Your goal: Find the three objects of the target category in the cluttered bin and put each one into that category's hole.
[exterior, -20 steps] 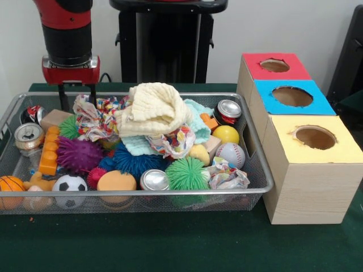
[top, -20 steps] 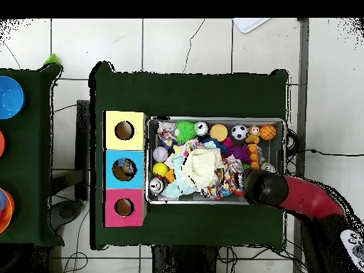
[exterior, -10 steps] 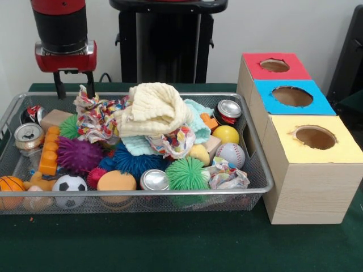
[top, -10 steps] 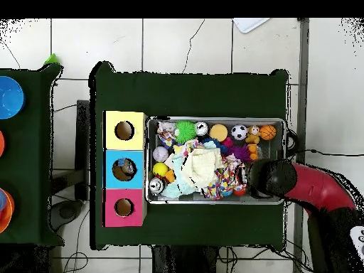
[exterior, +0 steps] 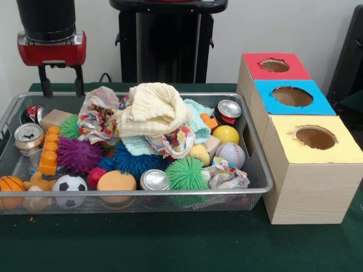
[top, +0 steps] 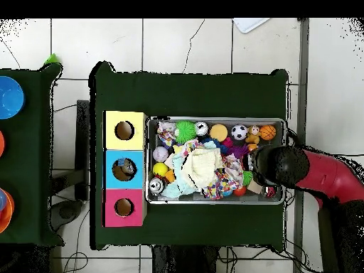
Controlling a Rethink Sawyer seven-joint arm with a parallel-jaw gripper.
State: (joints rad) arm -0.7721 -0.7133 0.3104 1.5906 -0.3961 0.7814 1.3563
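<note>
Wire bin (exterior: 258,170) on the green bench (exterior: 170,243), heaped with mixed items; the target category is not stated, so the candidates can only be grouped by kind. Cloths form the central mound: a cream cloth (exterior: 152,107) on top, a pale teal cloth (exterior: 195,122) beneath it toward the boxes, and a patterned rag (exterior: 97,116) on the side away from them. Drink cans lie scattered: one (exterior: 228,111) at the far corner near the boxes, one (exterior: 154,180) at the near rim, one (exterior: 28,136) at the opposite end. Balls include a yellow ball (exterior: 226,134), a baseball (exterior: 231,154), a soccer ball (exterior: 70,184) and a small basketball (exterior: 10,184); spiky toys in green (exterior: 187,173), blue (exterior: 133,161) and purple (exterior: 78,154) fill the gaps. Just beside the bin stand three boxes with holes, topped red (exterior: 274,66), blue (exterior: 292,96) and yellow (exterior: 315,137). The hand (exterior: 58,88) hangs above the bin's far corner, away from the boxes, fingers (exterior: 43,86) spread moderately and empty, clear of the rag. Likely hazards: a descent into the mound could snag two overlapping cloths at once; a buried item may be missed beneath the cream cloth; a can lying tilted could slip from the fingers; a long carry across the bin to the holes risks a drop.
</note>
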